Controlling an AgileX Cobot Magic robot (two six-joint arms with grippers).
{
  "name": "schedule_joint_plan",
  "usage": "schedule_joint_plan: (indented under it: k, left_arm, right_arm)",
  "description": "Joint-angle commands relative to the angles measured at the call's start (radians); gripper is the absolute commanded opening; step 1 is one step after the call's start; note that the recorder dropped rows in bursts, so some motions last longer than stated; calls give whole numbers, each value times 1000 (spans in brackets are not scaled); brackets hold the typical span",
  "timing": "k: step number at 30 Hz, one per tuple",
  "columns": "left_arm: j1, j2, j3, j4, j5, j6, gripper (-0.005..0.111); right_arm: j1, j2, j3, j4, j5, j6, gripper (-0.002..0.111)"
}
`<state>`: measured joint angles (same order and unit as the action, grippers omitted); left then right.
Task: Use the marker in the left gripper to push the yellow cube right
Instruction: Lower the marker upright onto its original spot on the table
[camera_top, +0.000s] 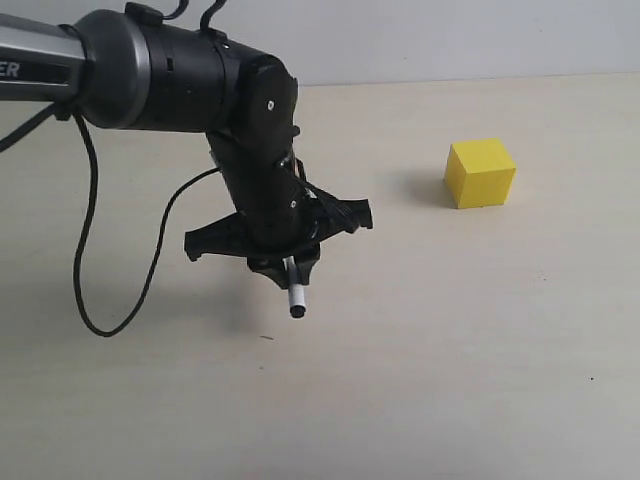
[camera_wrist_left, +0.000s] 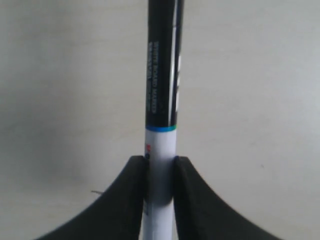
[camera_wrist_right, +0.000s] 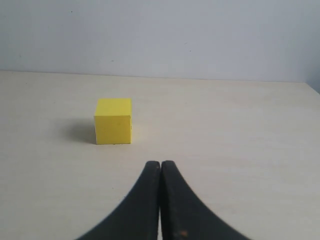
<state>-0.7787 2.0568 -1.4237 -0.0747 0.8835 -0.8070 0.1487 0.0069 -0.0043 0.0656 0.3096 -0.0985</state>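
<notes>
The yellow cube (camera_top: 481, 172) rests on the table at the right, and also shows as the yellow cube (camera_wrist_right: 113, 121) ahead of the right gripper (camera_wrist_right: 160, 165), whose fingers are pressed together with nothing between them. My left gripper (camera_top: 284, 266) hangs over the table's middle-left, well left of the cube, shut on the marker (camera_top: 295, 290). Its white barrel and small black end poke out below the fingers. In the left wrist view the marker (camera_wrist_left: 162, 100) is pinched by its white barrel at the left gripper (camera_wrist_left: 161, 162), black cap half pointing away.
A loose black cable (camera_top: 92, 240) loops down from the left arm over the beige table (camera_top: 450, 350). A pale wall (camera_top: 450, 35) borders the table's far edge.
</notes>
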Motion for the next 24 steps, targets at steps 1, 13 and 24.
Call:
schedule_joint_plan:
  k: [1, 13, 24]
  left_arm:
    - [2, 27, -46, -8, 15, -14, 0]
    - [33, 122, -224, -2, 98, -9, 0]
    - [52, 187, -245, 20, 130, -3, 0]
  right_arm:
    - [-3, -7, 4, -5, -10, -2, 0]
    - [-3, -7, 4, -5, -10, -2, 0]
    - [-3, -7, 4, -5, -10, -2, 0]
